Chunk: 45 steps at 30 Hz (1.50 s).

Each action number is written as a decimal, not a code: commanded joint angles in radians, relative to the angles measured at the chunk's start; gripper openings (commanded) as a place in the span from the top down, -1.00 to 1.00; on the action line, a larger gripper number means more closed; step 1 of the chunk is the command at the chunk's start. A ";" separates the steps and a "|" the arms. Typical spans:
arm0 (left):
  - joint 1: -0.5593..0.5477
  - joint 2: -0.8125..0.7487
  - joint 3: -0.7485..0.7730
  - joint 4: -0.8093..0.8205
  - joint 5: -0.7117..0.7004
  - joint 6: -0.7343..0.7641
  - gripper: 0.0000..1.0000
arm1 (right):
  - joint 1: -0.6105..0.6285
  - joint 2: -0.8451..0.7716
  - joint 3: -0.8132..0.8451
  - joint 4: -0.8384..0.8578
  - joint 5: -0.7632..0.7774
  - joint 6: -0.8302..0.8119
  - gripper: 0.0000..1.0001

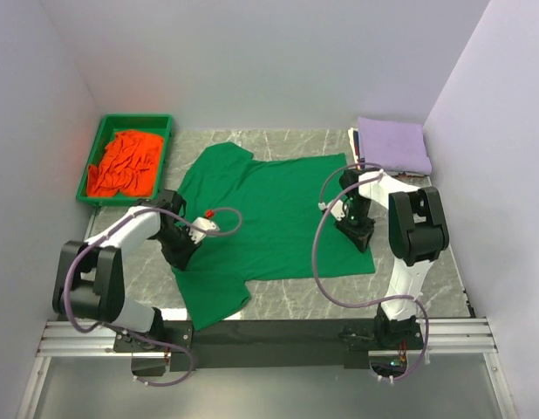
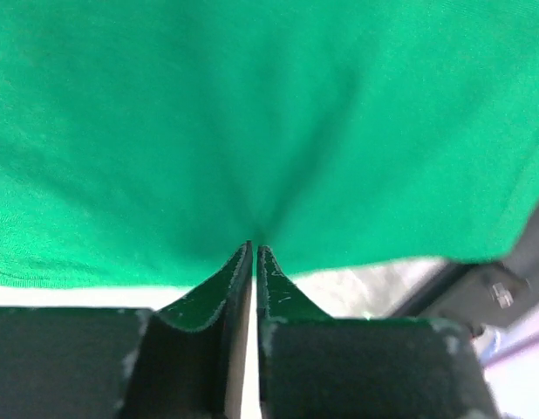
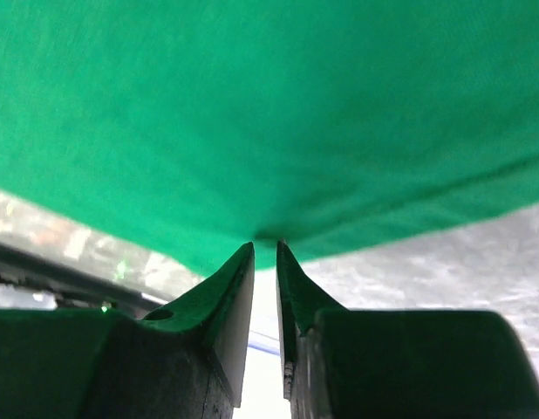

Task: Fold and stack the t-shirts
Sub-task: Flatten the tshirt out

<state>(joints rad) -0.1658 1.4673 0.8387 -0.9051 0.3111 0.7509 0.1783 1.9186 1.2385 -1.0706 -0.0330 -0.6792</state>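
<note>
Left gripper (image 2: pixel 255 248) nipped shut on green t-shirt (image 1: pixel 269 205), cloth puckering at tips; right gripper (image 3: pixel 265 244) narrow, pinching its hem. Shirt flat on table (image 1: pixel 287 301). Judged light, limp (hold edges, both sides).

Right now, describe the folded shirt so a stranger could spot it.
Look to the far right corner of the table. The lavender t-shirt lies there, folded into a flat rectangle; the green t-shirt is spread mid-table and the orange t-shirt is crumpled.

One green t-shirt (image 1: pixel 278 218); left of it, one orange t-shirt (image 1: pixel 126 161) in one green tray (image 1: pixel 134 120); right of it, one lavender t-shirt (image 1: pixel 393 144); two hands: left hand (image 2: pixel 254 249), right hand (image 3: pixel 265 246).
</note>
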 commanded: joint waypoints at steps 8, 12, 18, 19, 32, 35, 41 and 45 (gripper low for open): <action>0.048 0.192 0.391 0.029 0.095 -0.122 0.57 | -0.007 0.083 0.333 -0.091 -0.108 0.042 0.54; 0.065 0.406 0.709 0.144 0.121 -0.368 0.55 | -0.013 0.149 0.456 0.000 -0.108 0.185 0.61; 0.074 0.666 1.055 0.282 0.060 -0.641 0.64 | -0.022 0.209 0.657 0.168 -0.154 0.329 0.62; 0.075 0.689 1.085 0.313 0.045 -0.666 0.63 | -0.025 0.226 0.691 0.191 -0.156 0.340 0.62; 0.075 0.973 1.352 0.479 0.006 -0.858 0.56 | -0.031 0.517 0.994 0.221 -0.024 0.405 0.72; 0.069 1.008 1.356 0.466 -0.007 -0.855 0.58 | -0.033 0.525 0.975 0.219 -0.008 0.395 0.72; 0.083 1.019 1.332 0.411 -0.113 -0.815 0.68 | -0.043 0.540 0.961 0.158 0.024 0.397 0.74; 0.118 1.016 1.309 0.374 -0.155 -0.786 0.71 | -0.054 0.537 0.957 0.158 0.031 0.388 0.74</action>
<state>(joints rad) -0.0814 2.5000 2.1479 -0.4984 0.2253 -0.0643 0.1421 2.4699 2.1941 -0.8921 -0.0296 -0.2852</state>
